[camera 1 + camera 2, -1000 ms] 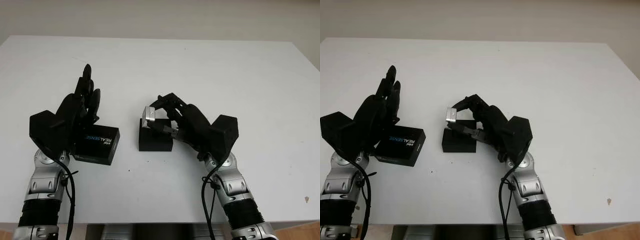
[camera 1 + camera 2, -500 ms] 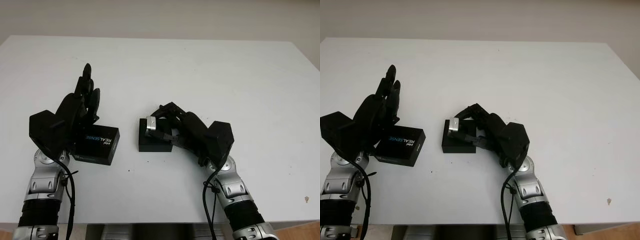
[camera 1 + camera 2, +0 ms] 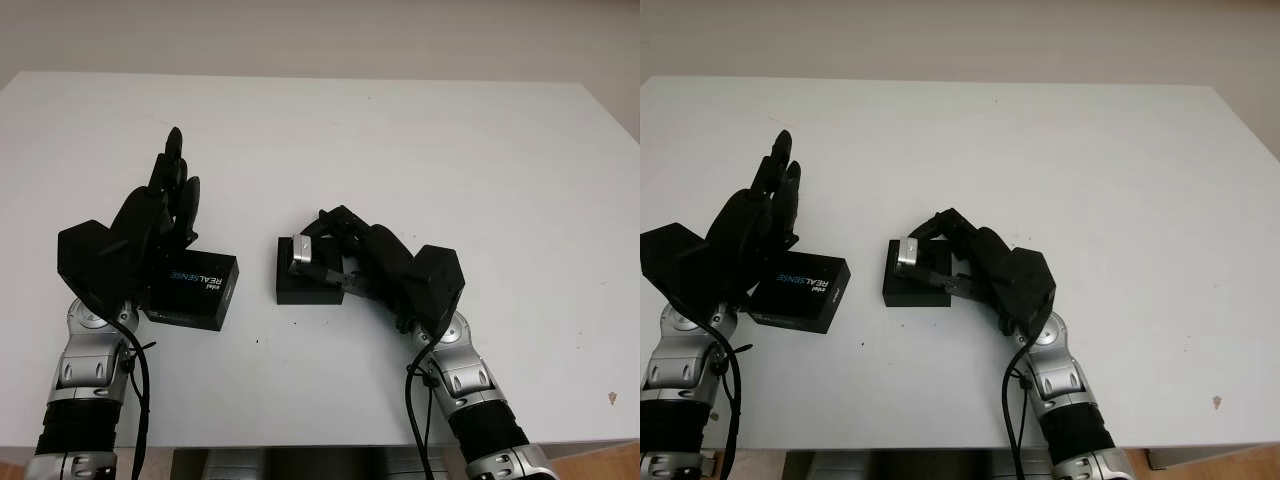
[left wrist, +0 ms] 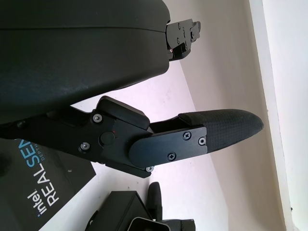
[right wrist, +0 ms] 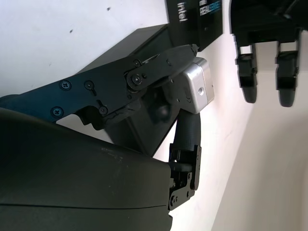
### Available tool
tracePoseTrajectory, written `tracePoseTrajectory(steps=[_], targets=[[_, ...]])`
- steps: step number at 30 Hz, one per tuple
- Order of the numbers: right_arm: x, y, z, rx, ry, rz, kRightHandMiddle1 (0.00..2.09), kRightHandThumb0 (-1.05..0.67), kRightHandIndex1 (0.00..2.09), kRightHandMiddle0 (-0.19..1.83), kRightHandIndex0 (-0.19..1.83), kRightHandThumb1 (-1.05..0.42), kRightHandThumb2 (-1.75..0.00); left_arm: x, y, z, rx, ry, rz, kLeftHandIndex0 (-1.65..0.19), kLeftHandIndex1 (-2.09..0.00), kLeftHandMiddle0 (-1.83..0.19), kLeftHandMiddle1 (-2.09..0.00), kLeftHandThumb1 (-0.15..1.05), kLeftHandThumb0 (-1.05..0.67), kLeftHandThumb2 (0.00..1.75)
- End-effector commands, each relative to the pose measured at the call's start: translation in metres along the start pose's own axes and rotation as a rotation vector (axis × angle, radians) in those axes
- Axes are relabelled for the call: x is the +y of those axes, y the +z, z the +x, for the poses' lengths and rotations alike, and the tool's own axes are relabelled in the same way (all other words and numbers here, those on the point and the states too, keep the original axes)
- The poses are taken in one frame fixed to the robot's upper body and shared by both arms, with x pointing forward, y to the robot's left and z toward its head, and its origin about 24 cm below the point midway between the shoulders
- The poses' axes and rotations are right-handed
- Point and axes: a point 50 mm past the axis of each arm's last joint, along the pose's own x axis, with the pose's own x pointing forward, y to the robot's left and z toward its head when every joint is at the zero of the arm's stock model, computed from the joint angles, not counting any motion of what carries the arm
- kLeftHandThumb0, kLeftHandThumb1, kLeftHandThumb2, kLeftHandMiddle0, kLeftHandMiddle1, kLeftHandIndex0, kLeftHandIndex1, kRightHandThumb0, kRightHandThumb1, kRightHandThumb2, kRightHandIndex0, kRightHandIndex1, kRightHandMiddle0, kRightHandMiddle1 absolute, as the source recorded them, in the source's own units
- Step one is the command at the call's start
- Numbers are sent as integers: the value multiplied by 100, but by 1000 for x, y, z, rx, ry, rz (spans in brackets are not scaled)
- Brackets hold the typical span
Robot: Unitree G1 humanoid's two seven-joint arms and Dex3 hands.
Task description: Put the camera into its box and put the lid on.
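Observation:
A small silver camera is held low over the open black box near the table's middle, and my right hand is shut on it. In the right wrist view the camera sits between my fingers, just above the box. The black lid, printed REALSENSE, lies flat to the left of the box. My left hand hovers over the lid's far left side, open and holding nothing. The lid and the box also appear in the left wrist view.
The white table stretches wide behind and to the right of both hands. Its front edge runs well below the box and lid.
My right hand has lowered the camera from above the box down onto it. The left hand and lid have stayed put.

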Motion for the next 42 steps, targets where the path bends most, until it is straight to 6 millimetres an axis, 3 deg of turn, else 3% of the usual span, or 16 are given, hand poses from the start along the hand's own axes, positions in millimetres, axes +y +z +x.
tracePoseTrajectory(steps=[1,6,15,24,35,38,42], targets=[[-2,0,0,8,22,-67,145,-51,4,8,1,-99,-5,3,2,-2,-7,3,12,19,0,19,0,105,-89,65],[-10,8,-3,-28,34,-176,67,-61,3,1,-15,-93,-5,3,2,-3,-9,-2,7,19,0,19,0,105,-88,65],[-20,22,-4,-91,8,-239,43,-62,0,2,-19,-92,-5,4,2,-2,-6,4,13,19,0,19,0,105,-89,64],[-27,30,-7,-131,-5,-272,33,-66,0,0,-19,-92,-6,3,2,-1,-7,3,10,19,0,19,0,105,-89,64],[-41,79,-7,-239,-93,-563,41,-66,10,23,2,-87,-4,2,2,-2,-3,-1,13,19,0,19,0,105,-89,64],[-35,88,-10,-290,-88,-688,59,-69,15,22,20,-86,-5,1,1,-2,-3,3,11,19,0,19,0,105,-89,64],[-28,96,-12,-301,-72,-851,76,-79,15,17,22,-90,-6,1,1,-2,-3,7,9,19,0,19,0,105,-89,64]])
